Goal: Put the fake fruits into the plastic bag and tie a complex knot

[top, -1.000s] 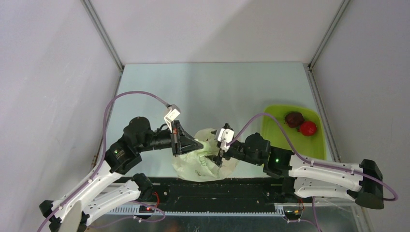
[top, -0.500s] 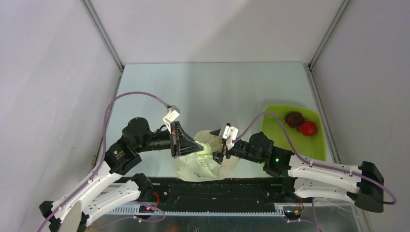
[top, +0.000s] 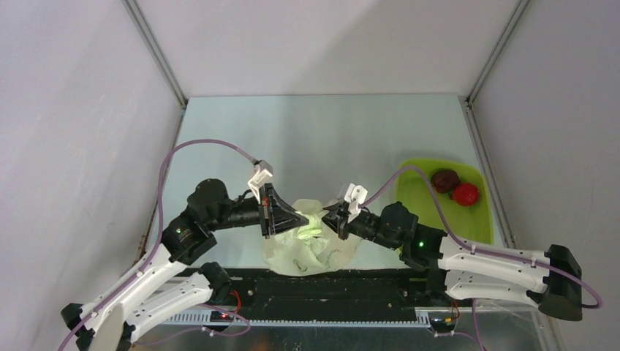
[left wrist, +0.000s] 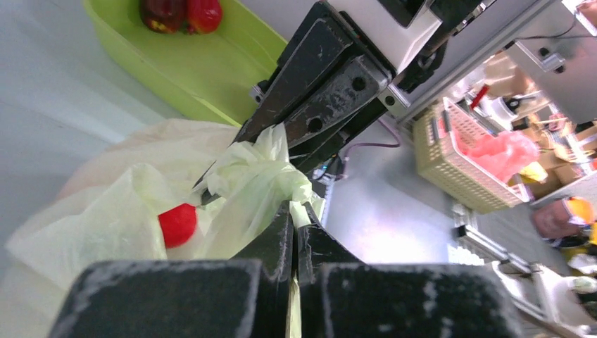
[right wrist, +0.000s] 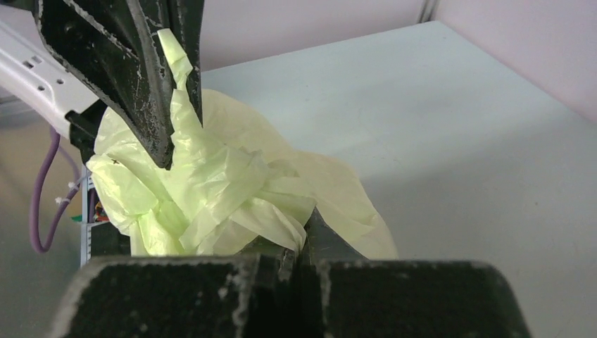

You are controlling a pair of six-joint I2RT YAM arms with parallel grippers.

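Left gripper (top: 303, 223) and right gripper (top: 327, 219) both clamp tight on the bag's (top: 307, 252) bunched top. A red fruit (left wrist: 177, 224) shows inside, perhaps more; two fruits (top: 465, 194) sit in the tray (top: 475, 216) at three o'clock.

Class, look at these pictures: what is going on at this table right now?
Two robot arms are handling a pale plastic bag. The left gripper and the right gripper, facing each other, are both shut on the bunched film at its top, apparently to tie it. One red fruit shows inside the bag; a maroon fruit and another red fruit lie in the green tray.
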